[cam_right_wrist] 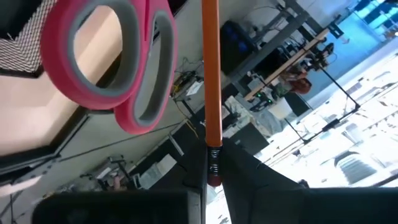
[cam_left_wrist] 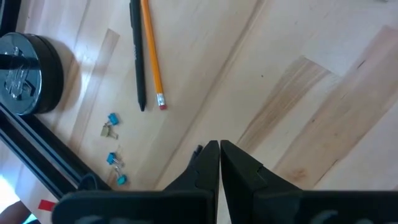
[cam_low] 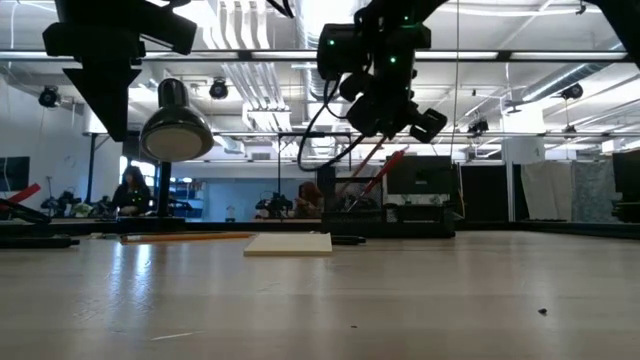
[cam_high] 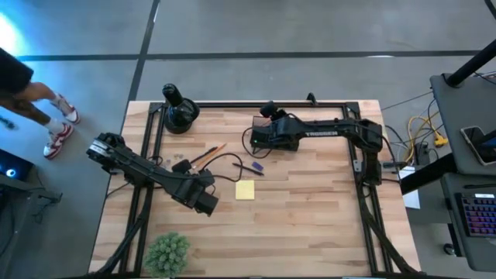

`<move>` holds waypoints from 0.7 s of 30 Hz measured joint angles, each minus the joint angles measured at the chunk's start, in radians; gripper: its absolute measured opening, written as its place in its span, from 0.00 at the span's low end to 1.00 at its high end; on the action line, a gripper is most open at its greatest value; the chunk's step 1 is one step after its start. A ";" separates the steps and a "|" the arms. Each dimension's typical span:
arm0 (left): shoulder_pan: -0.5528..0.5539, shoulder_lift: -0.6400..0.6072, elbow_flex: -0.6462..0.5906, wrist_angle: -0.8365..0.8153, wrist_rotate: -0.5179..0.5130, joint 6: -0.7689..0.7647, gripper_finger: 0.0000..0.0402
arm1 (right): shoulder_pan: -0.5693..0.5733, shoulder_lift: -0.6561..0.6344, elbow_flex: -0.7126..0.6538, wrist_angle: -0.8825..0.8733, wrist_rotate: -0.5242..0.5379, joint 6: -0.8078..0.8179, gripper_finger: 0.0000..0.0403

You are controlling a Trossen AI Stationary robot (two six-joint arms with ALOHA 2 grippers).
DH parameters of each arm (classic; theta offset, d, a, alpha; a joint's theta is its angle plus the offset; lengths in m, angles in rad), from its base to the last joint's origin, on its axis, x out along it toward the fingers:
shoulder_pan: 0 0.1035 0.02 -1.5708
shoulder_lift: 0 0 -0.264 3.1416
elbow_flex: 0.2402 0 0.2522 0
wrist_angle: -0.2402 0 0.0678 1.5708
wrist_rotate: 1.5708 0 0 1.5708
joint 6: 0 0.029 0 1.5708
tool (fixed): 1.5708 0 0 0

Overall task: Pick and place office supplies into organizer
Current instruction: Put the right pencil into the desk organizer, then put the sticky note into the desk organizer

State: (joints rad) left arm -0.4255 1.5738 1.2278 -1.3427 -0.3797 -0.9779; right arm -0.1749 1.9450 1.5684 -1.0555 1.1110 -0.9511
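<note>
Over the table in the high view, the right gripper (cam_high: 260,133) is hanging above the far middle of the wooden top, over the spot where the organizer would stand; the arm is hiding that box. The left gripper (cam_high: 208,203) is hovering nearer the front, just beside the yellow sticky-note pad (cam_high: 245,190). An orange pencil (cam_high: 212,149) and a black pen (cam_high: 200,157) are lying side by side between the two arms, and a small purple piece (cam_high: 256,166) is lying beyond the pad. A black desk lamp is standing at the far left corner, a green plant (cam_high: 167,253) at the near edge.

Low view: the right gripper (cam_low: 385,125) is hanging high with a pencil (cam_low: 362,170) slanting down from it beside the red scissors (cam_low: 387,166). The pad (cam_low: 288,243) is lying flat on the table.

Left wrist view: the left gripper (cam_left_wrist: 220,151) is showing its fingers pressed together, holding nothing. The pen (cam_left_wrist: 137,53) and pencil (cam_left_wrist: 152,51) are lying parallel, with blue binder clips (cam_left_wrist: 112,138) near the lamp.

Right wrist view: the right gripper (cam_right_wrist: 212,171) is pinching the eraser end of an orange pencil (cam_right_wrist: 211,68); the scissors' pink handles (cam_right_wrist: 118,59) are standing just beside it.
</note>
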 joint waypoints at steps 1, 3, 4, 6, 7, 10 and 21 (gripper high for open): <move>0.000 0.000 0.000 0.000 -0.002 0.001 0.00 | 0.001 -0.001 0.000 -0.005 -0.007 0.012 0.07; 0.000 0.000 -0.001 0.000 -0.004 0.026 0.00 | 0.005 -0.004 0.000 -0.014 -0.026 0.036 0.07; 0.000 0.000 -0.001 0.001 -0.004 0.043 0.00 | 0.008 -0.006 0.000 -0.014 -0.028 0.044 0.07; 0.000 0.000 -0.002 0.003 -0.016 0.050 0.00 | 0.011 -0.017 0.000 -0.032 -0.046 0.066 0.07; 0.000 0.000 -0.003 0.003 -0.023 0.050 0.00 | 0.013 -0.023 0.000 -0.044 -0.062 0.078 0.08; 0.000 0.000 -0.004 0.004 -0.047 0.051 0.00 | 0.014 -0.033 0.000 -0.093 -0.117 0.129 0.13; 0.000 0.000 -0.005 0.008 -0.101 0.052 0.00 | 0.039 -0.070 0.003 -0.143 -0.063 0.242 0.34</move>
State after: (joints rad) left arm -0.4255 1.5738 1.2232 -1.3351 -0.4808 -0.9260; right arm -0.1360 1.8751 1.5716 -1.1984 1.0477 -0.7089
